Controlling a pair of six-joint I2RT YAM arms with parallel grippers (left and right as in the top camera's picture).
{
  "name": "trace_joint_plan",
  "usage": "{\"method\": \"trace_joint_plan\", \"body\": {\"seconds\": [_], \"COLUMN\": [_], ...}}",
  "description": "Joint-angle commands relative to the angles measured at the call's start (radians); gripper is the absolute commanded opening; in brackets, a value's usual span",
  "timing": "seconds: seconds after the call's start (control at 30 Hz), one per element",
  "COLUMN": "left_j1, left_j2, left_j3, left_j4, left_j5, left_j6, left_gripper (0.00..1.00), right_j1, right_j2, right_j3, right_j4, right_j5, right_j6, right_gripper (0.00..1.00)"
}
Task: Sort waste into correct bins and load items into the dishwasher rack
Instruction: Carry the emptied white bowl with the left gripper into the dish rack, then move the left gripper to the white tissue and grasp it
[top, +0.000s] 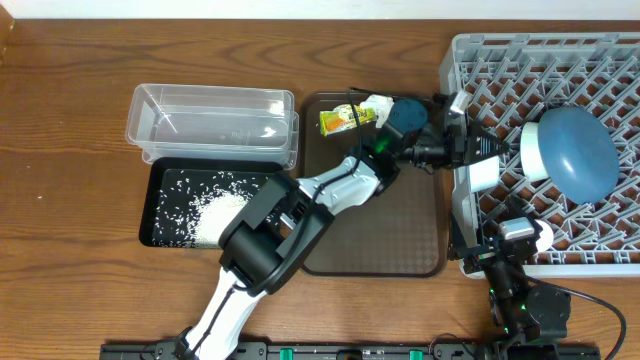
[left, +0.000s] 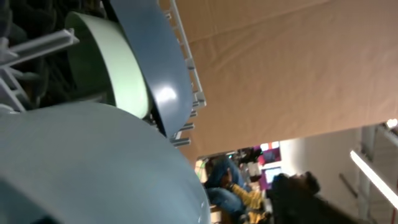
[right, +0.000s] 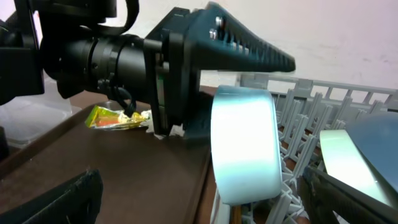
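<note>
Wood-grain table (top: 70, 120) spreads under the whole set-up, with a pale wall behind it. At the right sits the grey dishwasher rack (top: 560, 70), and that's where the action is.

The left arm reaches right across the brown serving tray (top: 390, 230), and its tool (top: 472, 150) is letting go of the white bowl (right: 244, 143). The bowl stands on edge at the rack's left side, down among the pegs. Just beyond it in the rack are the pale-green bowl (right: 339, 165) and the dark-blue bowl (top: 572, 155), both up on edge too. The right tool (right: 199, 193) hangs close by at the rack's near-left corner, fingers spread wide and nothing between them.

So the step in hand, as I read it, is seating the white bowl. I can't tell whether it is fully lodged between the pegs. The next move would be to draw the left arm back without knocking the other bowls.

Rice grains (top: 205, 205) lie in the black tray (top: 146, 215), while the clear tub (top: 210, 120) behind it looks bare. The yellow-green wrapper (top: 338, 121) and white tissue (top: 376, 104) lie at the far end of the serving tray, not yet sorted. I see no cup or chopsticks from here.
</note>
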Motion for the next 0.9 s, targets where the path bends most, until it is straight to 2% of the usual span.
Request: {"method": "trace_joint_plan", "body": {"seconds": [0.0,0.4,0.5,0.63,0.87], "left_j1": [0.034,0.203,0.245,0.290,0.317], "left_j2": [-0.001,-0.040,-0.068,-0.101,-0.129], "left_j3": [0.006,0.006,0.006,0.006,0.013], "left_j4": [0.006,0.005,-0.050,-0.256,-0.710], "left_j5": [0.037,0.132,0.140,0.128,-0.092], "left_j6": [0.013,0.010,0.053,0.240,0.605], "left_gripper": [0.82,0.89,0.90,0.91,0.91], "right_j1": [-0.014,-0.014,-0.014,-0.014,-0.014], "right_j2": [-0.003,-0.003,-0.003,-0.003,-0.003], "right_j3": [-0.004,-0.004,-0.004,-0.004,-0.004], "right_j4": [0.000,0.000,0.000,0.000,0.000], "right_j5": [-0.004,-0.004,-0.004,-0.004,-0.004], "right_j6": [0.011,0.011,0.011,0.011,0.010], "right_gripper": [0.99,0.99,0.99,0.99,0.99]}}
